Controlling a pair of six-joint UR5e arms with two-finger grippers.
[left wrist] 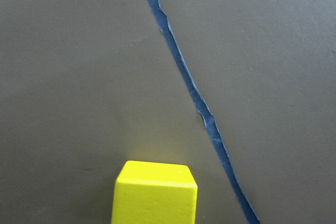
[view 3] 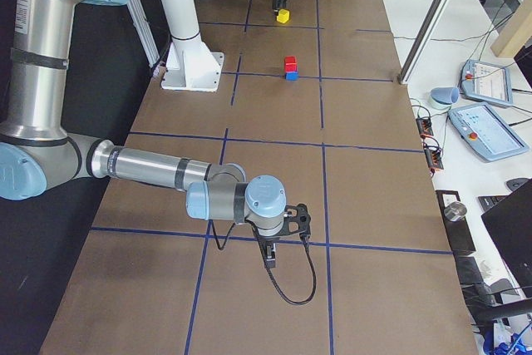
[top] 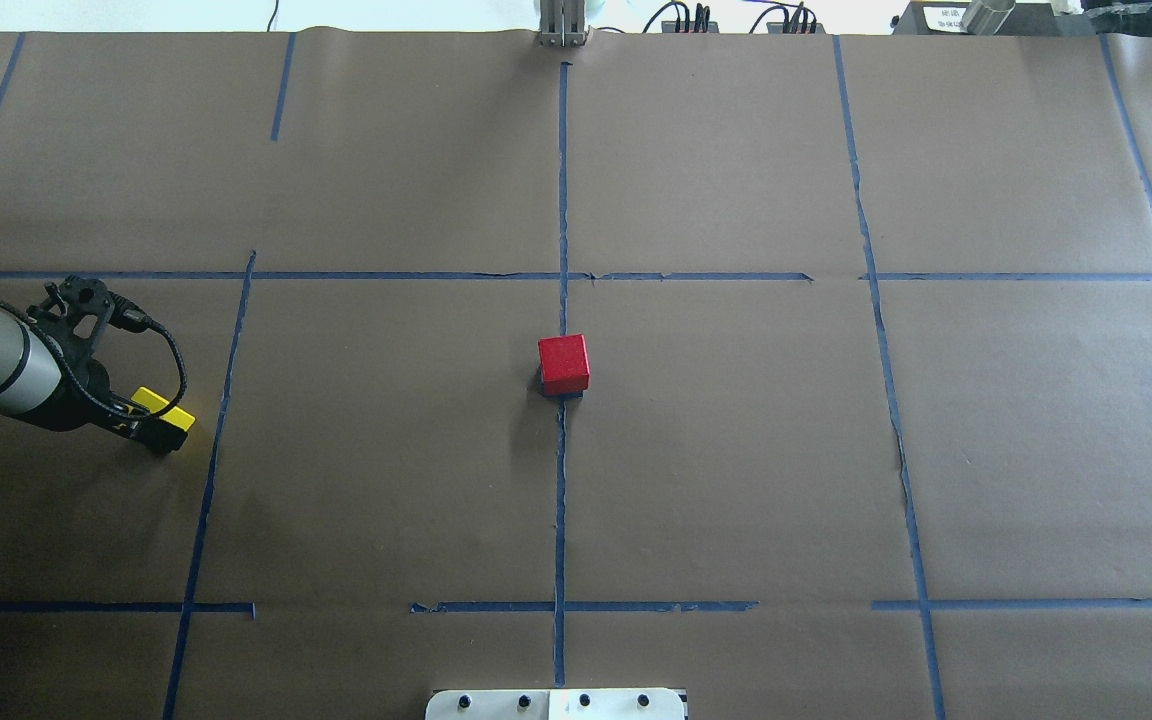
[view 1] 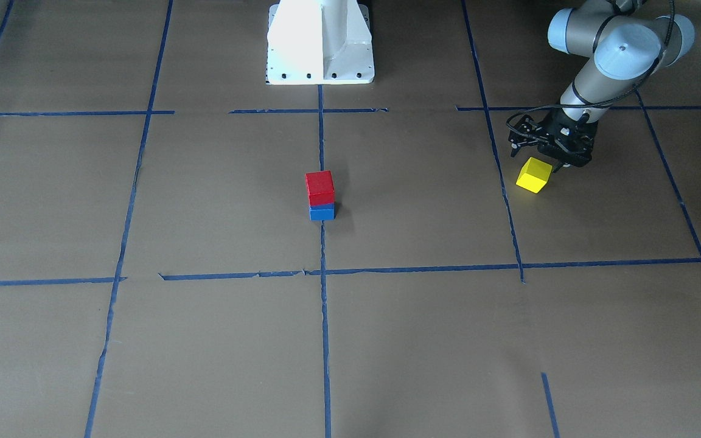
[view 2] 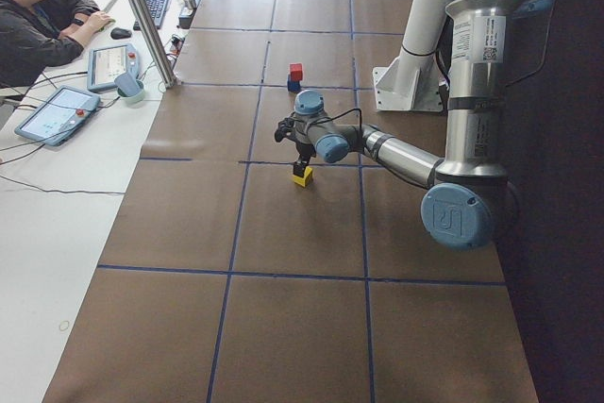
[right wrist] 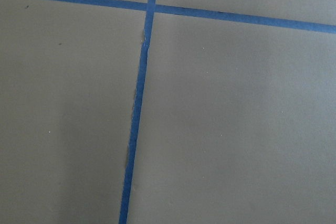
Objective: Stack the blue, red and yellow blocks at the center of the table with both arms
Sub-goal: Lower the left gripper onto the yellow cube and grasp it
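Two blocks stacked centrally: red block [view 1: 319,188] atop blue block [view 1: 322,212].

The brown table [view 1: 204,201] (gridded with blue tape [view 1: 324,316]) carries the blue block [view 1: 322,213] at center.

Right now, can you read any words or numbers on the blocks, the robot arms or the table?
Nothing can be read.
Red block, blue block, yellow block: plain faces, no letters or numbers.
Left arm: a label with dark print on its upright tube, too small and blurred to read.
Tablets on the side desk: screens too small to read.
Table paper: only blue tape lines, no writing.
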